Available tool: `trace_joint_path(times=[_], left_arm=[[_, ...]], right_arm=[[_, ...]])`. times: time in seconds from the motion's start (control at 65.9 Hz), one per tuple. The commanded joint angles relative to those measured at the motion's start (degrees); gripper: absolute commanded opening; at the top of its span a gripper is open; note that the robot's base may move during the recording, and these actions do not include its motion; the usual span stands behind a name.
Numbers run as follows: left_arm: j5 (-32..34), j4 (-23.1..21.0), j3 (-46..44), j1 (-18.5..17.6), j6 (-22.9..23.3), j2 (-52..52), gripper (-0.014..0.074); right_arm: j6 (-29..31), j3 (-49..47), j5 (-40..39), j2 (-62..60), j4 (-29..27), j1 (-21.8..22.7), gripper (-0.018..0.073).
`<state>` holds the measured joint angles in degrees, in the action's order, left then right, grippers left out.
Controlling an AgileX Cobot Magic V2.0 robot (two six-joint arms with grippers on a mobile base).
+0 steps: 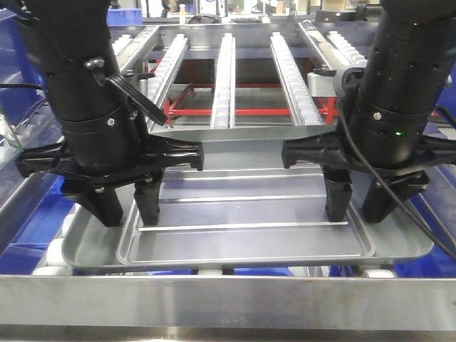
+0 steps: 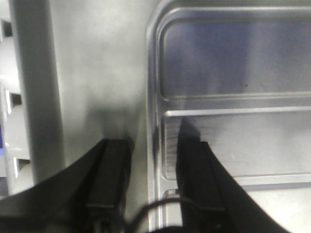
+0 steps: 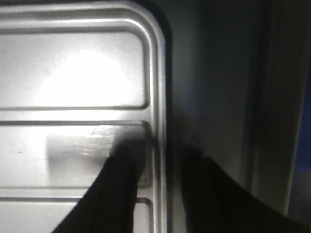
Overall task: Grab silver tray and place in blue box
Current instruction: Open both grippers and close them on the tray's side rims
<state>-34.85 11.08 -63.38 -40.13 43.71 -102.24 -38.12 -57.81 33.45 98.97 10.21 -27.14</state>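
Note:
The silver tray (image 1: 246, 239) lies flat on the rack in front of me, its recessed centre crossed by long ridges. My left gripper (image 1: 127, 210) is open and straddles the tray's left rim (image 2: 151, 73): one finger stands outside it, the other in the recess. My right gripper (image 1: 358, 206) is open the same way over the right rim (image 3: 159, 77). Neither pair of fingers presses the metal. Blue plastic of the blue box (image 1: 28, 231) shows below and left of the tray. Most of the box is hidden.
Behind the tray run roller conveyor rails (image 1: 224, 71) over a red frame (image 1: 214, 110). A broad metal bar (image 1: 228, 299) crosses the front edge. White rollers (image 1: 53, 256) sit under the tray's left corner. More blue crates (image 1: 11, 50) stand at the far left.

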Motion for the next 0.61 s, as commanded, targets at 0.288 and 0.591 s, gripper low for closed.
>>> trace_joint_path(times=[0.288,0.591], left_arm=[[2.43,0.14,-1.43,-0.23,0.58,0.23,-0.0106],[0.85,0.03,-3.40,-0.23,0.58,0.22,-0.0104]], right_arm=[[0.56,-0.82,-0.37,-2.10,0.87,0.42,0.0048],[0.56,-1.04,0.60,-2.33,0.66,0.42,0.0048]])
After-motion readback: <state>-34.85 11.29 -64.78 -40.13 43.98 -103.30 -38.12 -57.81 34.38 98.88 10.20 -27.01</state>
